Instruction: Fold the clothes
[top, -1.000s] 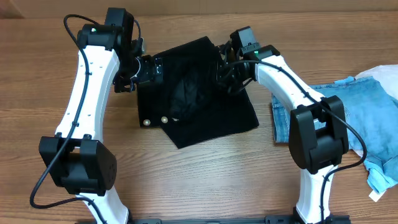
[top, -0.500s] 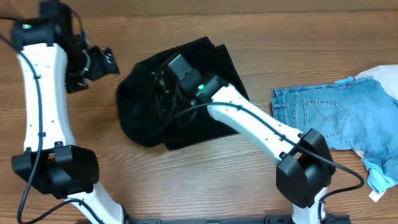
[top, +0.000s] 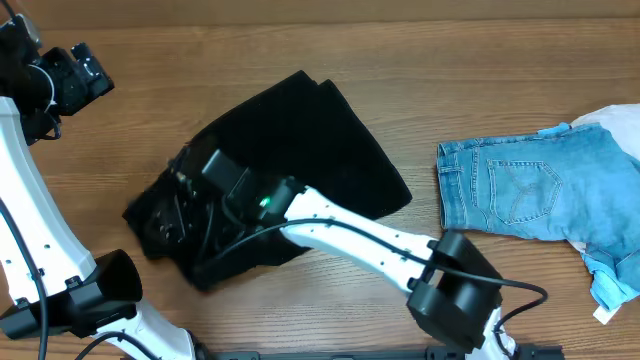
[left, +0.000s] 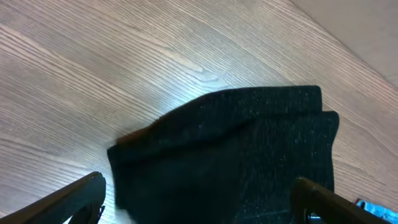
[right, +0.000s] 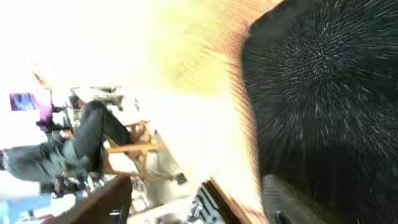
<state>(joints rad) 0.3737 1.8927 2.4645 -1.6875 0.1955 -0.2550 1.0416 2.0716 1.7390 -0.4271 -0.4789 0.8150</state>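
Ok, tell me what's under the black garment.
Only the wooden table shows around the black garment; whatever lies beneath it is covered. The right arm reaches across its near side.

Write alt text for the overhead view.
A black garment lies crumpled on the wooden table, the white right arm stretched across it. Light-blue denim lies flat to its right; the left pincer hovers at the upper left.
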